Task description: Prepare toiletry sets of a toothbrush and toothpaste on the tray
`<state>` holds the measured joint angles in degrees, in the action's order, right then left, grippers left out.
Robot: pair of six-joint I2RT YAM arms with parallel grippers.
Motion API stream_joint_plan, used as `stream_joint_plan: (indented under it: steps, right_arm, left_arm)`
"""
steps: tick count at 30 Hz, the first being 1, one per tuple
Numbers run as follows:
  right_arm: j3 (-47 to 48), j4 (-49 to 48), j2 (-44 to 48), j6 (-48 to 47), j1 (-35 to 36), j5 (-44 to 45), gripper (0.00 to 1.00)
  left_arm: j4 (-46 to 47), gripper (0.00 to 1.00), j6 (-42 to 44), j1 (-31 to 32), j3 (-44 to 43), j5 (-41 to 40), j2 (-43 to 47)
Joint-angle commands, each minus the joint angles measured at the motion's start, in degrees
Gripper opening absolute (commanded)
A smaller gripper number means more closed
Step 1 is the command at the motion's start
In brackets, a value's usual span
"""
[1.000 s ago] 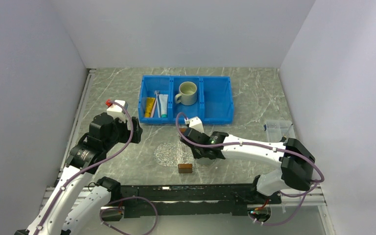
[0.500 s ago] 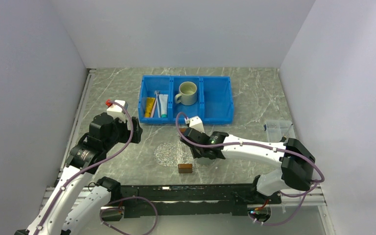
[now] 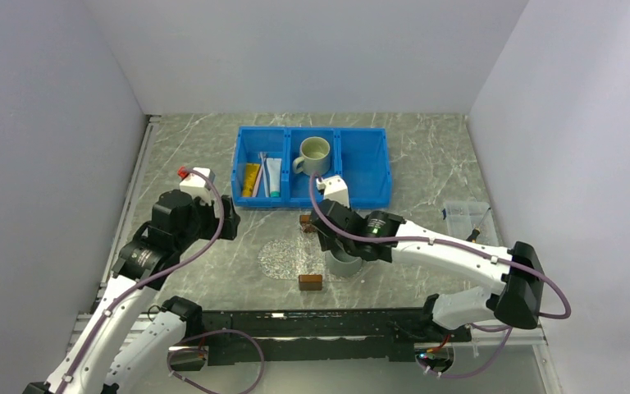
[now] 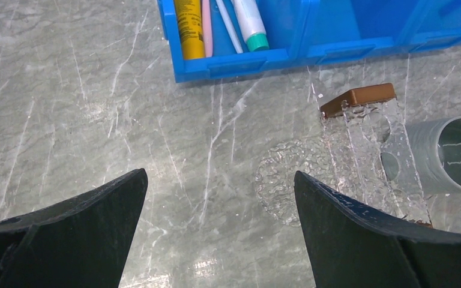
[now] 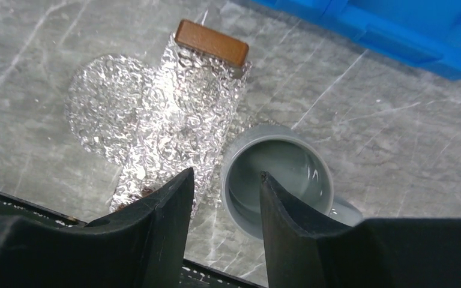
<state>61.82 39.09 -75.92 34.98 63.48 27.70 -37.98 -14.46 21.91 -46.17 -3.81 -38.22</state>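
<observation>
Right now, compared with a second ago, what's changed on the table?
The right pincer has opened and lifted away toward the blue bin, apparently letting go of the grey cup, which now shows beside the tray. A brown block near the bin is still in view. The left pincer stays open and still; the toothbrushes, toothpaste and mug remain in the bin.

R hand (image 5: 225,177) opened, lifted off grey cup (image 3: 346,263), moved twd bin (image 3: 262,203), brown block (image 3: 305,220) still in view
</observation>
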Motion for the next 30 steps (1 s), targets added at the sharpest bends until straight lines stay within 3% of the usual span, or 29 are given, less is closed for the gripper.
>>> stream_joint_plan:
  steps: [1,8,18,30]
  right_arm:
    - [5.3,2.6,1.8,-2.7,0.1,4.5,0.47]
    - [12.5,2.0,-0.1,-9.6,-3.1,5.1,0.49]
    - [24.6,-0.6,-9.2,-16.9,-13.9,-3.4,0.49]
    - [37.4,-2.2,-25.9,-6.6,-18.5,-7.1,0.51]
  left_arm:
    - [1.3,0.99,-1.1,-0.2,-1.1,0.3,-1.9]
    - [1.1,0.99,-1.4,-0.2,-2.3,1.6,-3.9]
    - [0.8,0.99,-0.9,-0.2,-0.9,-0.6,-3.3]
    - [0.3,0.99,-0.5,-0.2,-0.8,-0.4,-2.6]
